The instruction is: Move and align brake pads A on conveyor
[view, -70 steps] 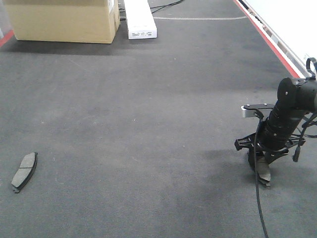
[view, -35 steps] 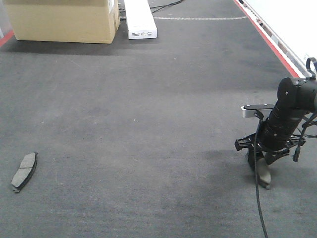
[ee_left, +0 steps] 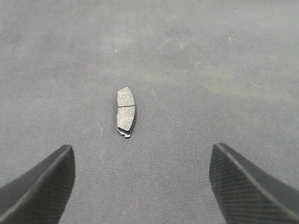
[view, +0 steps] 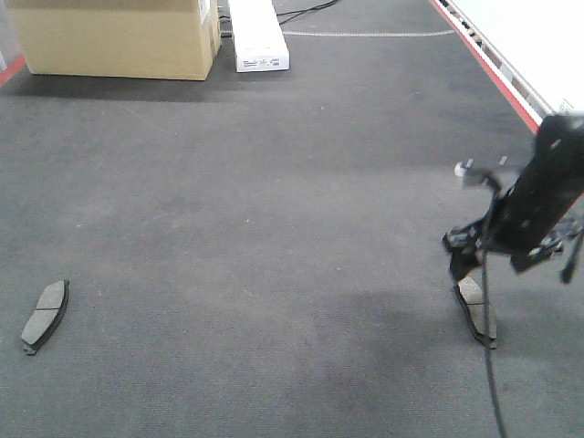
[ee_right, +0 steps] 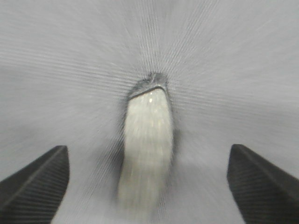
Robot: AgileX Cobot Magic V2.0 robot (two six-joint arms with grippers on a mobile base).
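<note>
Two brake pads lie on the dark-grey conveyor (view: 274, 201). One pad (view: 44, 315) rests at the near left; in the left wrist view this pad (ee_left: 125, 112) lies lengthwise ahead of my open left gripper (ee_left: 142, 146), well clear of the fingers. The other pad (view: 476, 310) lies at the near right. My right gripper (view: 484, 265) hangs just above it, blurred by motion. In the right wrist view that pad (ee_right: 147, 140) lies on the belt between the wide-open fingers of the right gripper (ee_right: 147, 148), touching neither.
A cardboard box (view: 114, 36) and a white box (view: 257, 36) stand at the far end of the belt. A red stripe (view: 493, 73) marks the right edge. A black cable (view: 488, 365) hangs from the right arm over the near-right belt.
My right gripper has risen off the belt and shifted slightly right, leaving the right pad lying below it. The left pad has not moved.
</note>
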